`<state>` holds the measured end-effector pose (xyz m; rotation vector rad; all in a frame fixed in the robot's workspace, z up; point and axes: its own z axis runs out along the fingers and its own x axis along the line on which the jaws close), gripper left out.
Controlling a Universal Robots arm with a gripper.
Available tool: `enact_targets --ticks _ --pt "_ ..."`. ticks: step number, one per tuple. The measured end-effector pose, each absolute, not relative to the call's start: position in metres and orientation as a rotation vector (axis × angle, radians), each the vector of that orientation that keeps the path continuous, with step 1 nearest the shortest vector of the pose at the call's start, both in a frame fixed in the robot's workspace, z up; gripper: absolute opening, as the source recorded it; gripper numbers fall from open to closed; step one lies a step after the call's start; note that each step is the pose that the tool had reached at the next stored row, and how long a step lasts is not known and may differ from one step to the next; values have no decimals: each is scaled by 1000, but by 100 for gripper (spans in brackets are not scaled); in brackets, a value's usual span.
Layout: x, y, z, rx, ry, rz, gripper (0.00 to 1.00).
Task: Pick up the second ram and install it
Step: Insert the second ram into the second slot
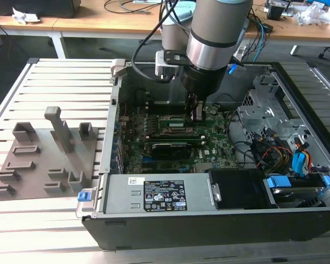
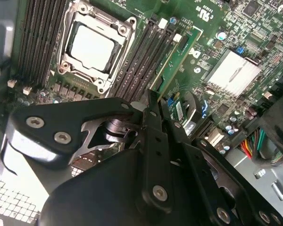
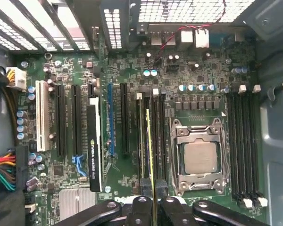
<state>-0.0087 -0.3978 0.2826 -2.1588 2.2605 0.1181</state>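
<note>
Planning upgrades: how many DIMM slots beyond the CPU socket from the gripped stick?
4 DIMM slots, side by side, empty, between CPU socket and case wall; the gripper holds the second ram opposite.

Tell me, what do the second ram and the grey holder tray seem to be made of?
The second ram: likely fibreglass circuit board, glossy green with fine traces, held between the gripper fingers. The holder tray: probably matte grey plastic, with a uniform dull colour and moulded upright posts.

Your arm (image 1: 209, 33) hangs nearly straight down, wrist directly above the claw (image 1: 196, 113). The claw's fingers (image 3: 142, 207) point downward, closed edge-on around a thin green memory stick (image 3: 150, 155) clamped between their tips.
</note>
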Motion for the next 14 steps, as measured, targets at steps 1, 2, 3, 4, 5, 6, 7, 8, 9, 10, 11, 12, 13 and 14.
enact_targets --ticks 1,2,3,4,5,6,7,8,9,10,11,12,13,14 --pt "-9 -397 282 -2159 2261 118 14" --pt "-9 -395 282 -2159 2261 118 14" --pt "-9 -393 282 -2159 2261 118 14" --pt "-9 -392 281 -2159 2260 118 14" --pt "-9 -391 281 -2159 2260 118 14" --pt "-9 -391 280 -2159 2260 118 14" --pt "-9 -390 280 -2159 2260 118 14" --pt "-9 -390 279 -2159 2261 118 14" --pt "-9 -389 277 -2159 2261 118 14" --pt "-9 -389 276 -2159 2261 118 14" --pt "-9 -388 275 -2159 2260 118 14" --pt "-9 -388 273 -2159 2261 118 14" --pt "-9 -388 272 -2159 2260 118 14" --pt "-9 -388 270 -2159 2260 118 14"
